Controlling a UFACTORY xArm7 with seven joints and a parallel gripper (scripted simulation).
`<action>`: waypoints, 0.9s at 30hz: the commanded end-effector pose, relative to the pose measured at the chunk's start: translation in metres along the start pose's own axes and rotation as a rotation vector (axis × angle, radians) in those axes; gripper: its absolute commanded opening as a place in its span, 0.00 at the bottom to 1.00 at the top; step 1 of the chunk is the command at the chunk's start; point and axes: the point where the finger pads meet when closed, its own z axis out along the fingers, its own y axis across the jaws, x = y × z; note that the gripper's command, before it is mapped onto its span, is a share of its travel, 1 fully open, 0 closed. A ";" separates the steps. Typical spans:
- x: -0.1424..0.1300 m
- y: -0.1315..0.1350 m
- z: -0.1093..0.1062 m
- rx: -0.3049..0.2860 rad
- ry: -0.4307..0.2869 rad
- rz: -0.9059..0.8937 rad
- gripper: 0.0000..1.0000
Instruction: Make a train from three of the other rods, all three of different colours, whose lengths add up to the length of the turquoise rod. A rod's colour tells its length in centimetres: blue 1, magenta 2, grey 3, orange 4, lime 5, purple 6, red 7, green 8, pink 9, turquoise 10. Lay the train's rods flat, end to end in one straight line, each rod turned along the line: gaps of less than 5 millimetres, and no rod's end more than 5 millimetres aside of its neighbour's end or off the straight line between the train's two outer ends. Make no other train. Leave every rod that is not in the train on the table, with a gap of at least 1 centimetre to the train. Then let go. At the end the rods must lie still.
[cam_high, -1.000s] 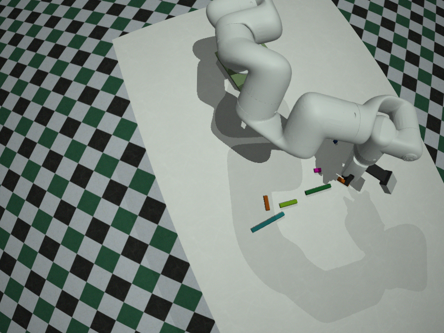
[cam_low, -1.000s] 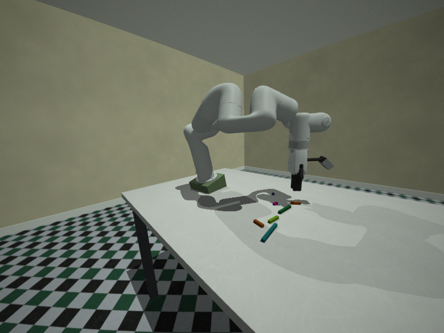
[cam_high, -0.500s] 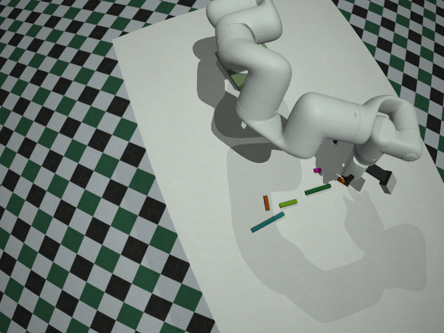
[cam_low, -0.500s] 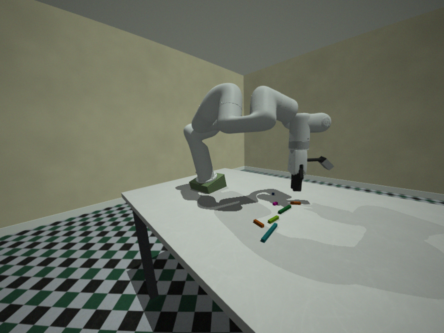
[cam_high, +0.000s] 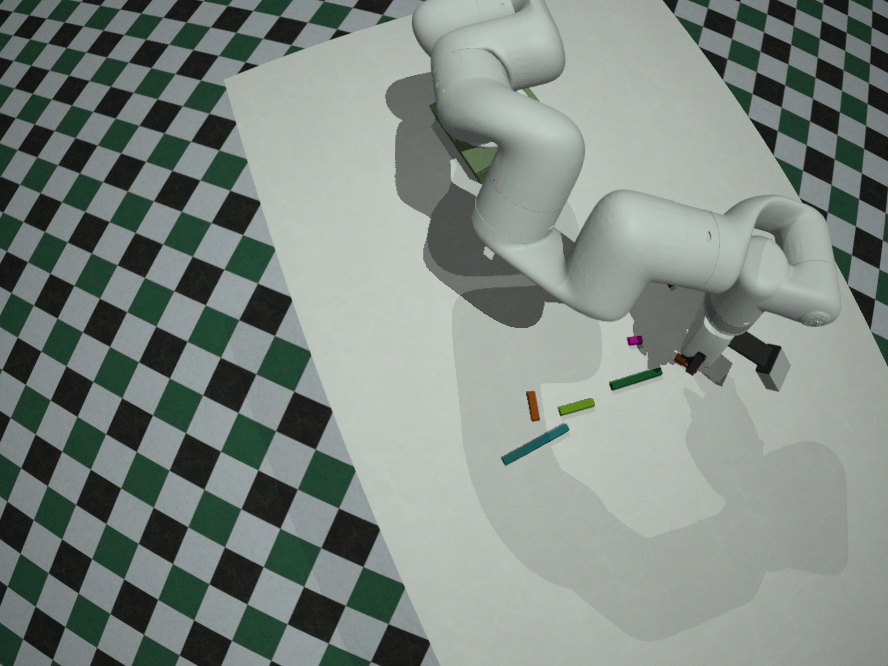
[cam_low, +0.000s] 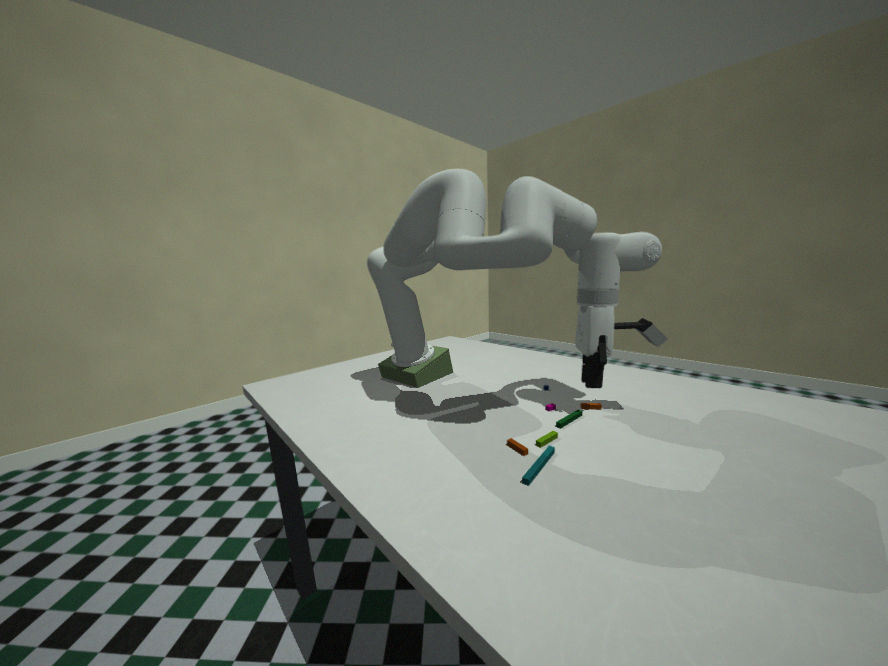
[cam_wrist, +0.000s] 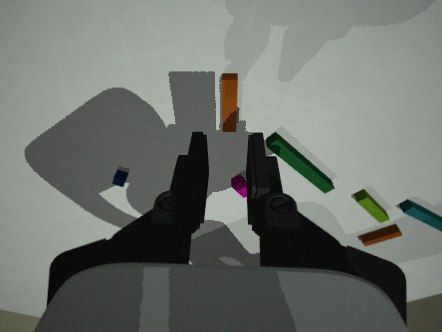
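So the train isn't started: no rods lie end to end. The black two-fingered pincer (cam_high: 694, 363) (cam_low: 592, 385) (cam_wrist: 227, 152) hovers partly spread, nothing in it, above one orange rod (cam_high: 680, 359) (cam_low: 591, 405) (cam_wrist: 229, 100), toward the tabletop's (cam_high: 322, 143) (cam_low: 459, 530) (cam_wrist: 75, 50) right edge in the top view. The long turquoise rod (cam_high: 535, 444) (cam_low: 538, 465) (cam_wrist: 425, 215) lies nearer the left edge, with the lime rod (cam_high: 576, 407) (cam_low: 546, 438) (cam_wrist: 370, 205) and second orange rod (cam_high: 532, 405) (cam_low: 516, 446) (cam_wrist: 380, 235) close by. Tiny dark blue rod (cam_high: 672, 286) (cam_low: 545, 387) (cam_wrist: 120, 176) sits apart, past the magenta rod (cam_high: 634, 340) (cam_low: 550, 407) (cam_wrist: 238, 184). Blue, lime and one orange should make ten, so all the joining's left; magenta and the green rod (cam_high: 636, 379) (cam_low: 569, 418) (cam_wrist: 300, 164) stay out.

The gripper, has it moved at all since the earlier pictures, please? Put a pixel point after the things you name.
Yes, slightly down: in the exterior view, the gripper (cam_high: 692, 364) (cam_low: 593, 385) (cam_wrist: 227, 152) is closer to the nearest orange rod (cam_high: 679, 358) (cam_low: 591, 405) (cam_wrist: 229, 97).
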 end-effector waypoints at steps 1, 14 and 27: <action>0.001 0.000 0.002 -0.001 0.004 0.000 0.24; 0.002 0.000 0.021 -0.001 0.004 0.000 0.24; 0.002 0.000 0.033 -0.001 0.004 0.000 0.24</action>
